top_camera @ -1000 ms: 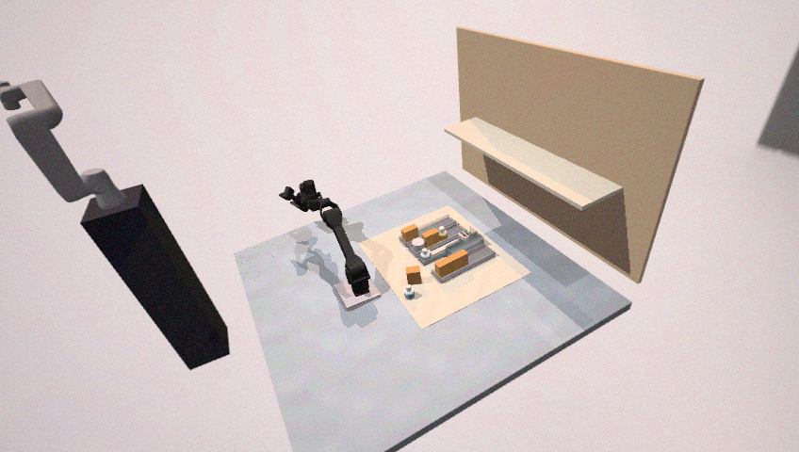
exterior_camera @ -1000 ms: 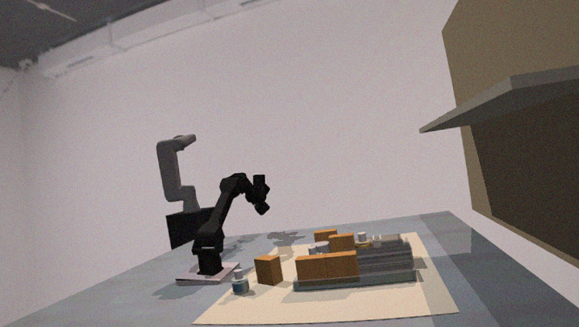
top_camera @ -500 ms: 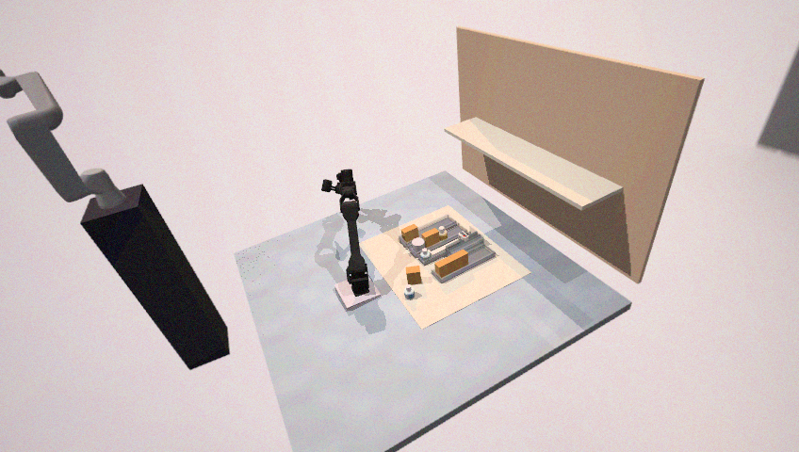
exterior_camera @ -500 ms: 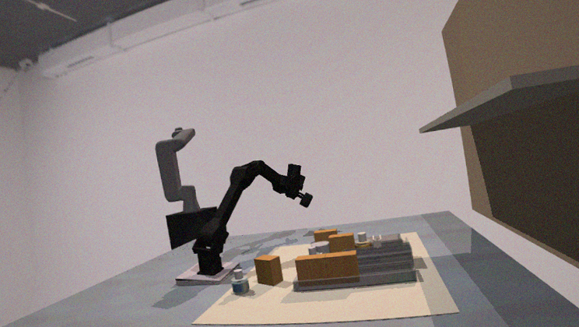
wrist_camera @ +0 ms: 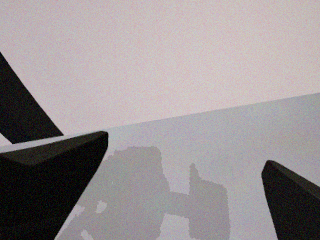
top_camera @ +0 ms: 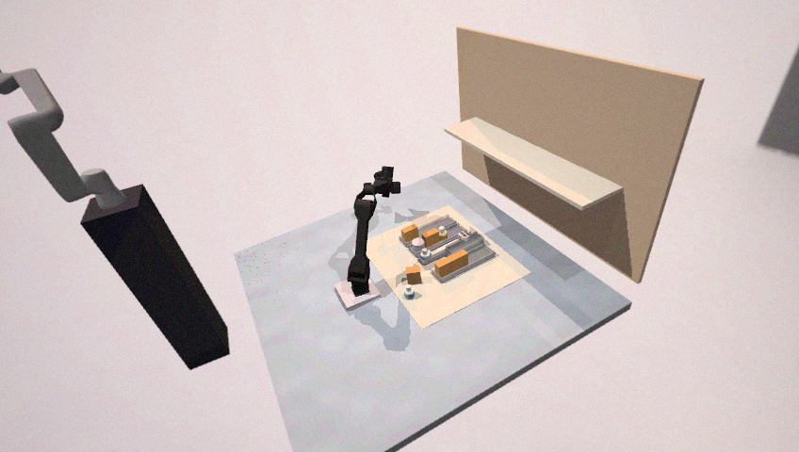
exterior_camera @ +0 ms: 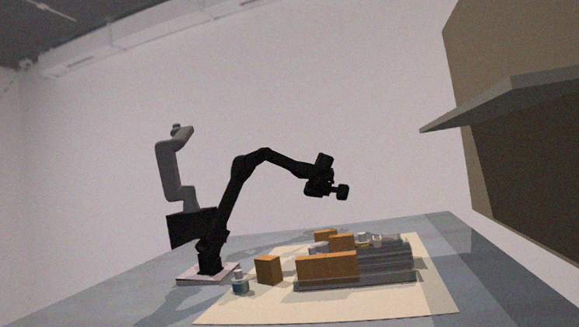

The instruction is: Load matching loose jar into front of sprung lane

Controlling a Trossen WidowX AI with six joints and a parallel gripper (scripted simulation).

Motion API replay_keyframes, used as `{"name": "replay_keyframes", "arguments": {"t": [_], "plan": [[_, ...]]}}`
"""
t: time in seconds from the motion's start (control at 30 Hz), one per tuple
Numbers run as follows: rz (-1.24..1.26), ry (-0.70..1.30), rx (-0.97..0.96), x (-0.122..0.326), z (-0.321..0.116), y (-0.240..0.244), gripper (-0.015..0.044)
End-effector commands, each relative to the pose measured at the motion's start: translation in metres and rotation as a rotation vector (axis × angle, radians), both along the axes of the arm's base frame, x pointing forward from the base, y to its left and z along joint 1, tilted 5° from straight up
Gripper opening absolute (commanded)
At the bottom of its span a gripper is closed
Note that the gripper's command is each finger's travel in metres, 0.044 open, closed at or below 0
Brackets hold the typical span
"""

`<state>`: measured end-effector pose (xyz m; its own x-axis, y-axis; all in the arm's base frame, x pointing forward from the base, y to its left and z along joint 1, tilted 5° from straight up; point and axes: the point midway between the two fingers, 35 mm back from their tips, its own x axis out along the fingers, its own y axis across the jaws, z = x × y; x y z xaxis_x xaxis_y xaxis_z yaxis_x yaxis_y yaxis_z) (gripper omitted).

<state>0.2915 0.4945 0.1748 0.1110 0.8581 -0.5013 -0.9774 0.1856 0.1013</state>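
Note:
My gripper [top_camera: 387, 185] [exterior_camera: 327, 188] [wrist_camera: 187, 155] is open and empty, high above the table, and the wrist view shows none of the jars. A small loose jar [top_camera: 409, 292] [exterior_camera: 240, 284] with a white cap and a blue band stands upright by the mat's near-left edge. Another white-capped jar [top_camera: 425, 254] stands at the front of the middle lane, its band too small to read; orange blocks hide it in the exterior view. A jar with a yellow band [top_camera: 442, 232] [exterior_camera: 362, 239] stands farther back in another lane. A wide pale jar [top_camera: 417, 242] [exterior_camera: 321, 247] stands near the lane fronts.
An orange block [top_camera: 413, 275] [exterior_camera: 268, 270] stands beside the loose jar. A long orange block row [top_camera: 451, 263] [exterior_camera: 327, 268] fills the near lane's front. Further orange blocks [top_camera: 410, 234] [top_camera: 431, 237] stand in the far lanes. A shelf [top_camera: 532, 159] [exterior_camera: 511, 98] juts from the back panel [top_camera: 571, 101].

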Motion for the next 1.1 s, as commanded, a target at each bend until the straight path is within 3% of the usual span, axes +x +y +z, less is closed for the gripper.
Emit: {"name": "replay_keyframes", "arguments": {"t": [0.0, 0.27, 0.53, 0.8, 1.07], "plan": [[-0.059, -0.107, -0.095, 0.045, -0.001, -0.058, 0.044], [-0.144, -0.272, -0.309, 0.105, -0.001, -0.184, 0.044], [-0.179, -0.367, -0.568, 0.121, -0.004, -0.323, 0.044], [-0.128, -0.372, -0.832, 0.088, -0.011, -0.456, 0.044], [0.013, -0.281, -1.045, 0.003, -0.02, -0.565, 0.044]]}}
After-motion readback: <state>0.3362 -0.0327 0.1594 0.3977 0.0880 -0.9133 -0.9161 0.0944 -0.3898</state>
